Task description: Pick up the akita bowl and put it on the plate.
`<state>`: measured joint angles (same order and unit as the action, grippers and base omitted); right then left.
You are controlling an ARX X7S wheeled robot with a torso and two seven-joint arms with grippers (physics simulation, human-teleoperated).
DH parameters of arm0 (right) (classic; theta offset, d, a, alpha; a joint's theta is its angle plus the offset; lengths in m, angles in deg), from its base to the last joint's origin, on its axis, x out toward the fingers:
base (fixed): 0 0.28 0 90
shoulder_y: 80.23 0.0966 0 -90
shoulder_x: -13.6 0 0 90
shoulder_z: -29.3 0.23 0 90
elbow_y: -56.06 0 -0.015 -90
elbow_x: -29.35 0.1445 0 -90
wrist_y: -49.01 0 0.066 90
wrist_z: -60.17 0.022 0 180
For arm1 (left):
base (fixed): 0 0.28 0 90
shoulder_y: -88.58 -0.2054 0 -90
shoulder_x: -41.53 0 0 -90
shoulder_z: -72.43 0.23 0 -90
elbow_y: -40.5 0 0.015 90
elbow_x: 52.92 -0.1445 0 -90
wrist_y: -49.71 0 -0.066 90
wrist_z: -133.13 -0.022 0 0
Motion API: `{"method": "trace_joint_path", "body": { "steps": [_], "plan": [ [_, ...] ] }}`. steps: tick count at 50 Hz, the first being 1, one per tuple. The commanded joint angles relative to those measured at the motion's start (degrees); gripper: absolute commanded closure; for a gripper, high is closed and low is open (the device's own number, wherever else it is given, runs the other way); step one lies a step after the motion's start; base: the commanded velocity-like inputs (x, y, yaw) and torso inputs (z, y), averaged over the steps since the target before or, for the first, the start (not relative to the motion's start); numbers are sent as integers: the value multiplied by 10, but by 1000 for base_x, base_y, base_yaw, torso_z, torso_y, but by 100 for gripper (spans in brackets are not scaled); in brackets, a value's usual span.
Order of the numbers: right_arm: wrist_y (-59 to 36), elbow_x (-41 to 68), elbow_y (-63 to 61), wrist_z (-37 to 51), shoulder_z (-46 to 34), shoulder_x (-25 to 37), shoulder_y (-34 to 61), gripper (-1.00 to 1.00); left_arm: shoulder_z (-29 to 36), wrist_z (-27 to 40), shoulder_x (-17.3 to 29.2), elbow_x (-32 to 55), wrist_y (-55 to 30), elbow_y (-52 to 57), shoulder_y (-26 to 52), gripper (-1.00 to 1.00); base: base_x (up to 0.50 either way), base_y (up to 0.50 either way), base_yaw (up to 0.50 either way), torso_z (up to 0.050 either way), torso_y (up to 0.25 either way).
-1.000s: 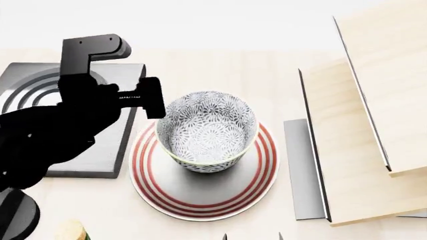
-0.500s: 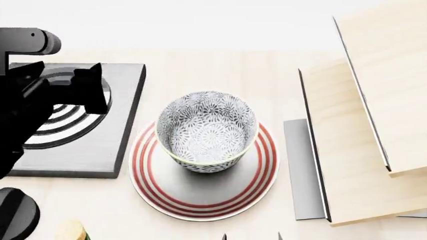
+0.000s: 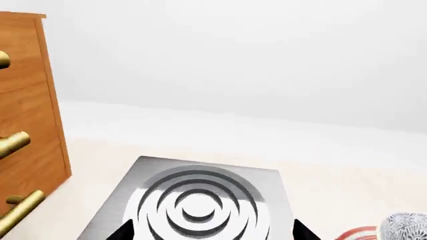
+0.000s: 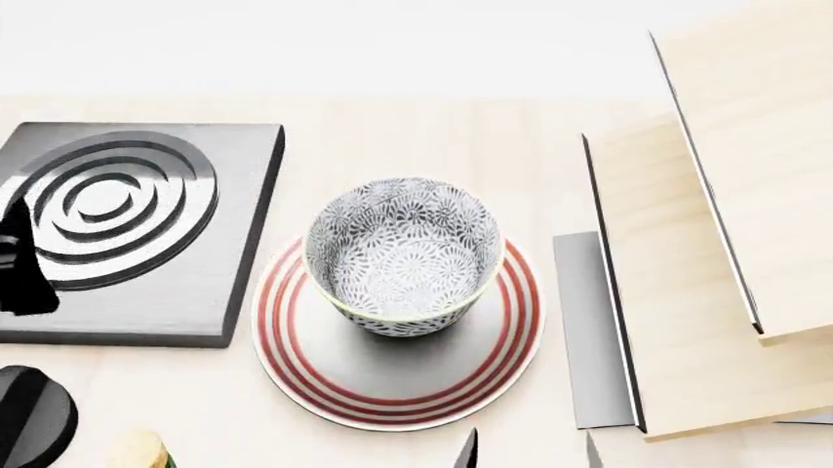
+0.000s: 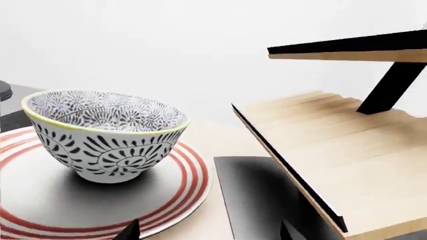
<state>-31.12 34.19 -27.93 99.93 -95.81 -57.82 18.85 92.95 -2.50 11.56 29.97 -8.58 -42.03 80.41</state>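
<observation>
Looks basically done: the akita bowl point(image 4: 404, 255) sits upright in the middle of the plate point(image 4: 398, 390) (nobody touching it), and both grippers look spread open, empty, well clear.

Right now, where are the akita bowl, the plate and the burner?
akita bowl point(image 4: 404, 255), head view, inner wall.
plate point(image 4: 390, 390), head view, bare near side inside the red rings.
burner point(image 3: 197, 206), left wrist view, centre of the rings.

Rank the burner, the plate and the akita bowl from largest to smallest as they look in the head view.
1. Burner and plate: look alike in size, so no ranking between them.
2. Akita bowl: clearly smallest, narrower than the plate under it.
</observation>
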Motion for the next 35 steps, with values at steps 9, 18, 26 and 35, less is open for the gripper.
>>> {"method": "trace_joint_path", "body": {
  "steps": [9,18,26,35],
  "plan": [
    [-138,-37,-250,58,51,76,-19,-100,16,209,76,-238,93,77,-91,-100,0,0,0,0,0],
    [-213,-67,-410,82,80,112,-35,-100,1,291,140,-339,79,160,-78,-100,0,0,0,0,0],
    [-272,-94,-510,88,93,130,-42,-100,-10,345,197,-409,53,241,-66,-100,0,0,0,0,0],
    [-294,-106,-583,98,115,147,-63,-100,-15,389,240,-489,10,327,-62,-100,0,0,0,0,0]
  ]
}}
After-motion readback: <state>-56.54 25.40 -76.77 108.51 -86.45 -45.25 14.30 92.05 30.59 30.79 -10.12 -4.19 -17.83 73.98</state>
